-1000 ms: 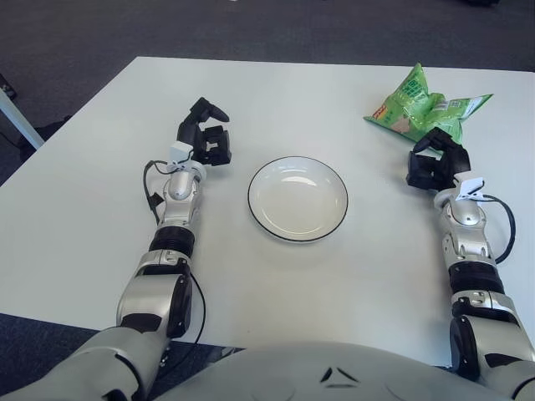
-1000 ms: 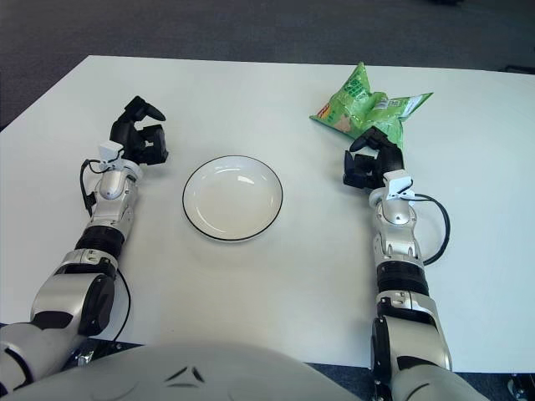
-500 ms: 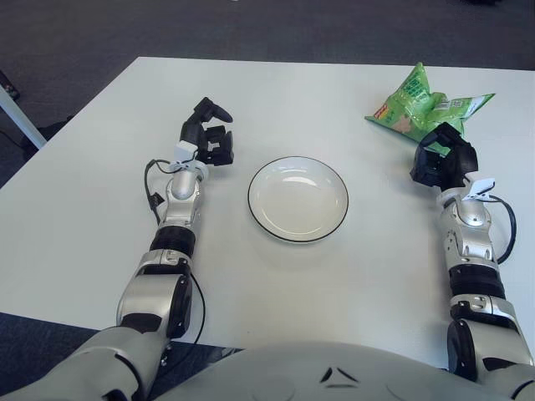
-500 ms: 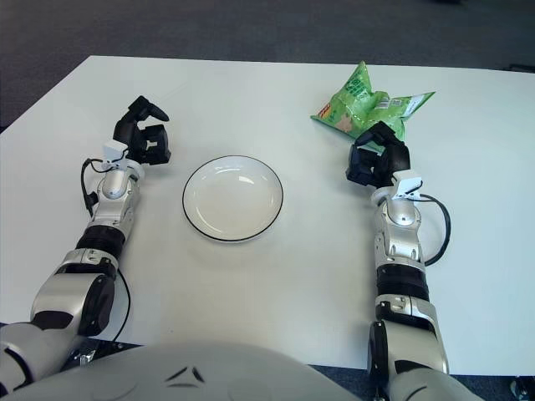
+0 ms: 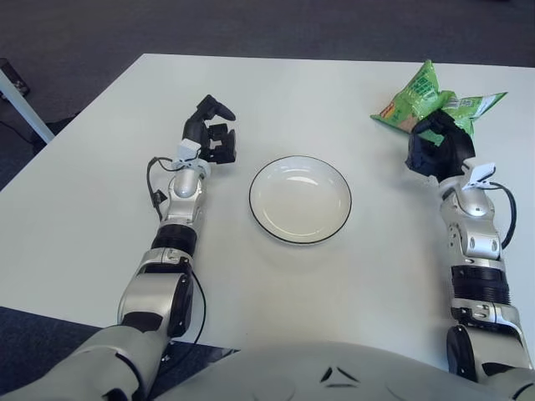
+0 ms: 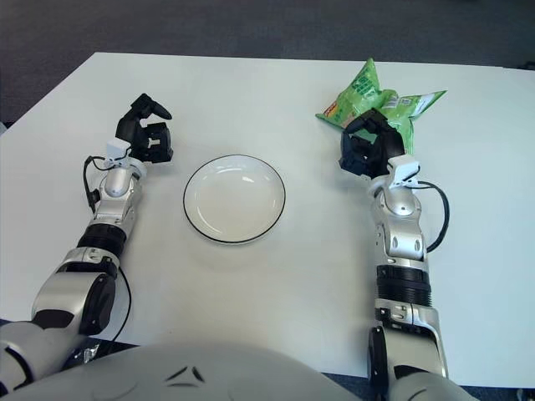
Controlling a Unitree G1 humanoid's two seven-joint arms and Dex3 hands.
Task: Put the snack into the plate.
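Note:
A green snack bag (image 5: 428,90) lies crumpled at the far right of the white table. My right hand (image 5: 438,150) is lifted just in front of it, its black fingers spread and arched over the bag's near edge without closing on it. A white plate (image 5: 299,199) with a dark rim sits empty in the middle of the table, to the left of the bag. My left hand (image 5: 212,135) shows beside the plate on its left, fingers loosely bent and holding nothing.
The white table (image 5: 276,92) has its far edge just behind the bag and its left edge beyond my left arm. Dark carpet surrounds it. A white table leg (image 5: 18,104) shows at the far left.
My right hand has risen and moved forward from the table to the bag's near edge, its fingers opening wider. The left hand has hardly shifted. Plate and bag have stayed put.

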